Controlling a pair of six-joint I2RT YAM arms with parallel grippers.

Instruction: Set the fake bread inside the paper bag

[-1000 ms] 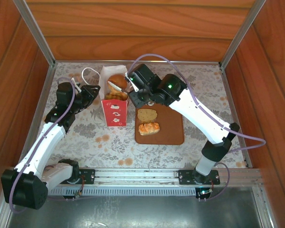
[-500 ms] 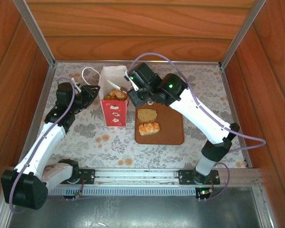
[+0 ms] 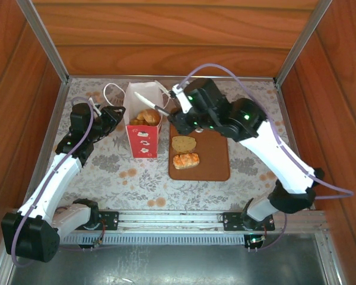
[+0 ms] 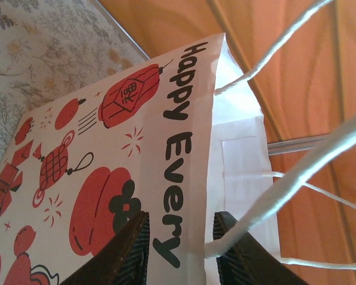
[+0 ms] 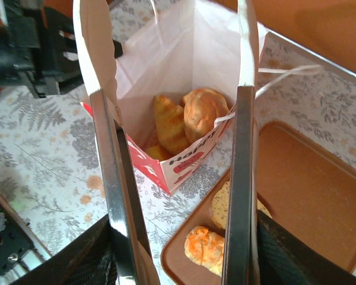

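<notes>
Wood panels wall in the floral-cloth table [image 3: 107, 172]. My left gripper [image 3: 114, 113] straddles the rim of the paper bag [image 3: 143, 141]; I cannot tell whether it is actually pinching the paper. Just right of it, fake bread [image 3: 147, 117] sits inside the bag. My right gripper [image 3: 155, 103] hovers over the bag's mouth, holding tongs spread and empty. Nearer me and to its right, a slice [image 3: 184, 143] and a glazed loaf [image 3: 186, 160] lie on the tray [image 3: 213, 160].

Mouth of paper bag [image 3: 143, 139] free from above (cord handles [image 4: 296, 178] alongside)
</notes>
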